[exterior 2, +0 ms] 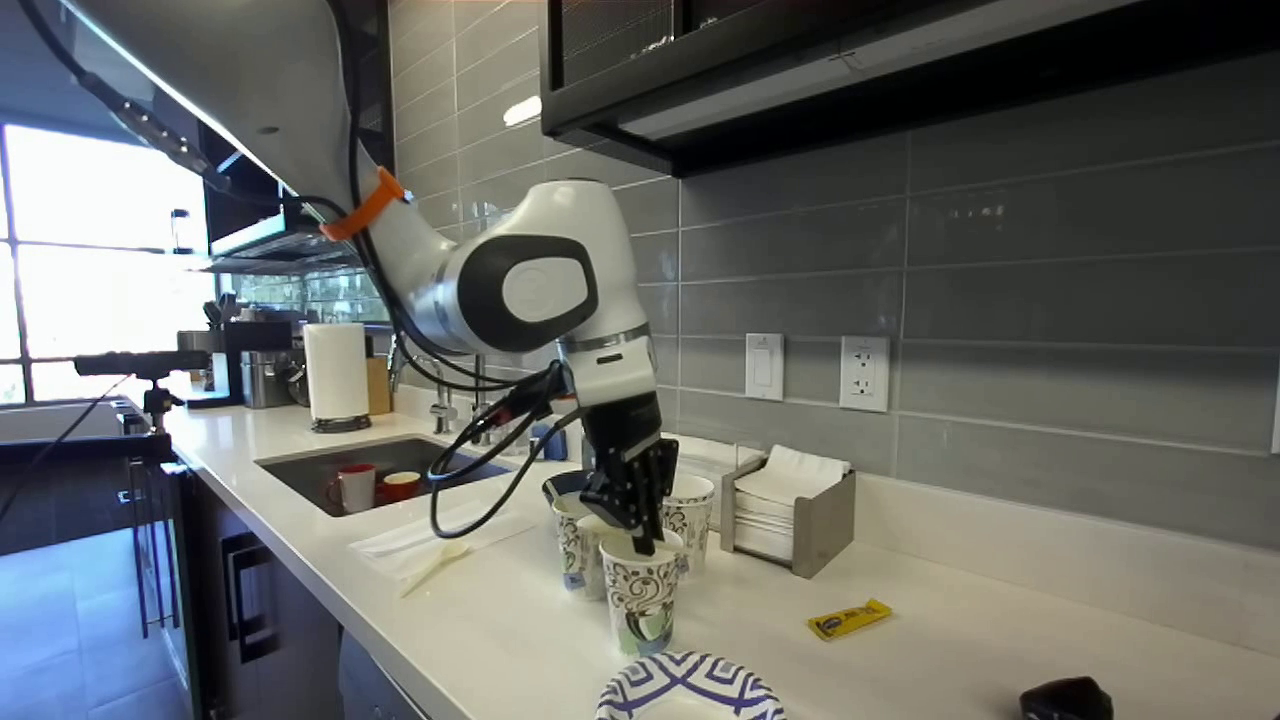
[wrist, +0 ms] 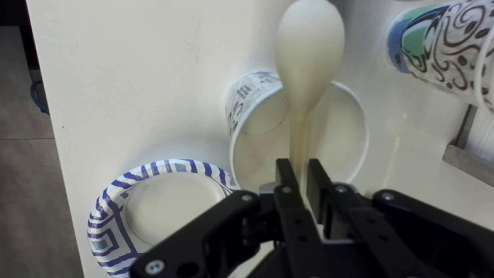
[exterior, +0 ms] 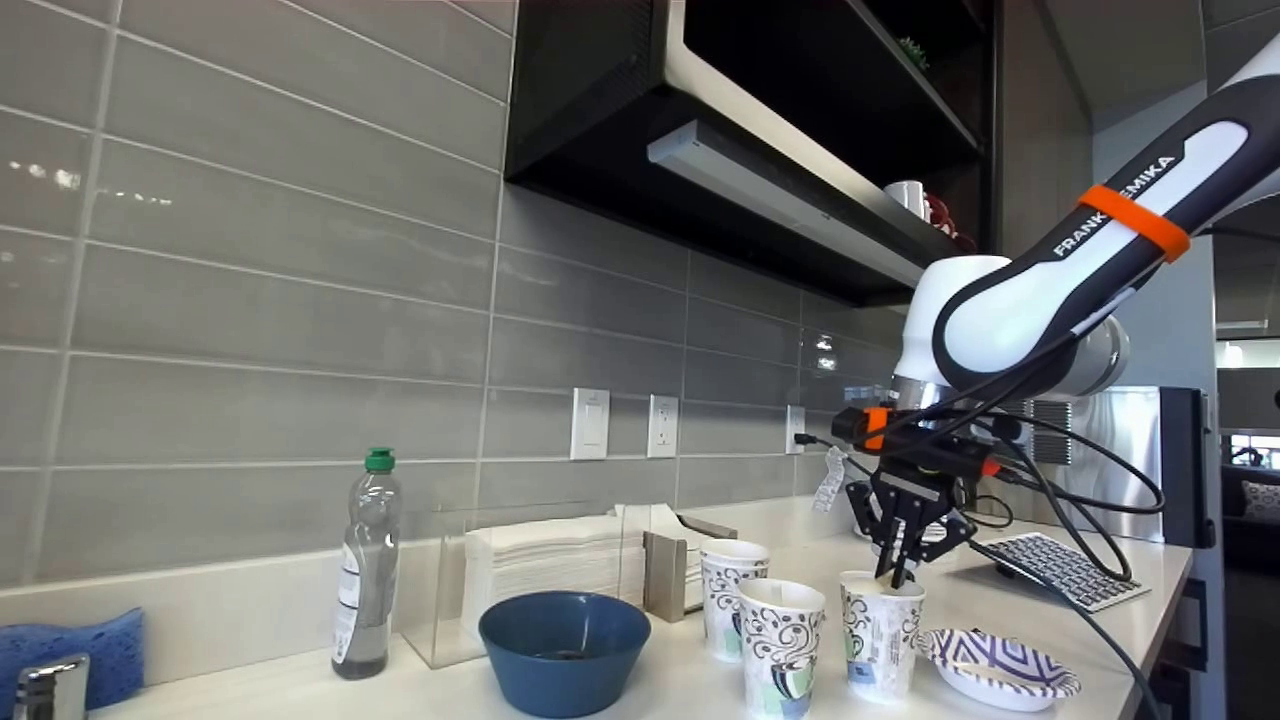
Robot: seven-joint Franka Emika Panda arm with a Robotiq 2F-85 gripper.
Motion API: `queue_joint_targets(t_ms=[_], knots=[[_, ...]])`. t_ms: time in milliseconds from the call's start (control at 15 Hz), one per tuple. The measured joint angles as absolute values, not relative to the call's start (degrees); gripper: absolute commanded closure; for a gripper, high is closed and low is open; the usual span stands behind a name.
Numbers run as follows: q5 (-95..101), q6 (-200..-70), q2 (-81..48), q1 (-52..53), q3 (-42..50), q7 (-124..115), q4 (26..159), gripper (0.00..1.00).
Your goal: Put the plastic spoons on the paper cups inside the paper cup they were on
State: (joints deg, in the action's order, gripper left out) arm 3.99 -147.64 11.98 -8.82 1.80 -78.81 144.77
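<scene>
My gripper (wrist: pixel 300 164) is shut on the handle of a pale plastic spoon (wrist: pixel 308 50) in the wrist view. The spoon crosses over the opening of a patterned white paper cup (wrist: pixel 251 96), its bowl reaching past the rim. I cannot tell whether it touches the rim. In both exterior views the fingertips (exterior: pixel 900 570) are at the mouth of this cup (exterior: pixel 880 640), (exterior 2: pixel 640 600); the spoon is mostly hidden there. Two more paper cups (exterior: pixel 782 650), (exterior: pixel 735 600) stand close by. Another pale spoon (exterior 2: pixel 435 565) lies on a napkin in an exterior view.
A purple-patterned paper plate (exterior: pixel 1020 655) sits beside the held spoon's cup. A blue bowl (exterior: pixel 565 660), a napkin holder (exterior: pixel 665 575) and a soap bottle (exterior: pixel 365 590) stand along the counter. A yellow packet (exterior 2: pixel 848 620), a sink (exterior 2: pixel 300 470) and a keyboard (exterior: pixel 1070 565) also show.
</scene>
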Motion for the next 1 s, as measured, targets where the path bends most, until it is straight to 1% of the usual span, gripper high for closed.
queue_joint_targets(t_ms=[333, 733, 1000], knots=[[10.99, -144.33, 15.01, -9.86, -1.49, -86.37, 144.13, 0.97], [21.85, -130.75, 19.68, -11.24, -6.91, -98.99, 141.49, 0.97], [26.21, -122.83, 20.16, -11.01, -9.08, -102.91, 139.03, 0.97]])
